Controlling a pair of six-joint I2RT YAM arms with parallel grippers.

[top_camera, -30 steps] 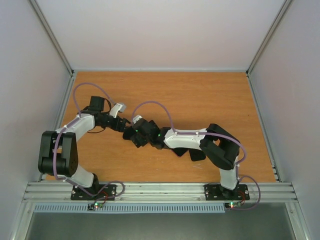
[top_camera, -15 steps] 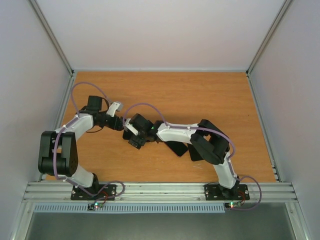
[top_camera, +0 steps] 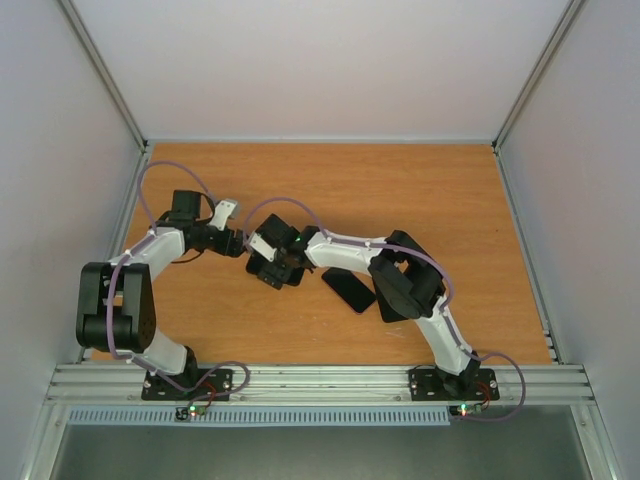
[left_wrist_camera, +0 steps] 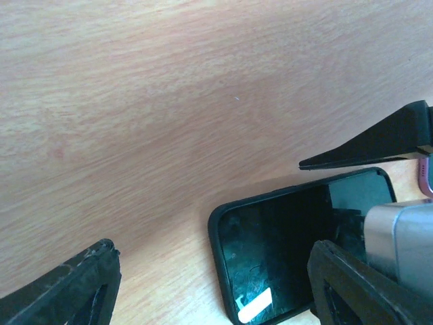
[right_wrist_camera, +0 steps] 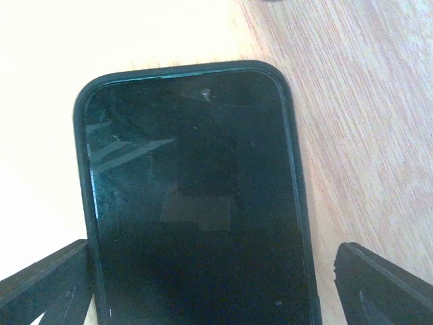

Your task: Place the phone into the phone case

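scene: two arms reach in over an orange wooden table (top_camera: 420, 190) inside a white-walled enclosure (top_camera: 300, 70), their wrists meeting left of the table's middle.
phone: the phone (right_wrist_camera: 196, 203) lies flat and face up on the wood, directly below the two grippers, its dark glass showing pale reflections.
phone case: the raised dark rim of the phone case (right_wrist_camera: 80, 169) frames the glass along every edge and rounded corner in view, so the phone sits inside it.
left gripper: the left gripper (left_wrist_camera: 215, 249) hangs low over the table with its jaws spread wide, holding nothing; one corner of the cased phone lies between its fingers (left_wrist_camera: 74, 288), nearer to the finger on the right of that view. whether that finger touches the phone cannot be told.
right gripper: the right gripper (right_wrist_camera: 210, 257) hovers over the phone with its jaws wide apart and nothing clamped; one finger (right_wrist_camera: 47, 277) sits just beside the rim, the other stands apart from it across bare wood.
meeting point: in the left wrist view a black wedge-shaped finger (left_wrist_camera: 379, 142) of the other arm juts in just beyond the phone's far end.
elsewhere: a second dark flat slab (top_camera: 350, 290) lies on the table to the right of the grippers, near the right arm; phone or case, it cannot be told.
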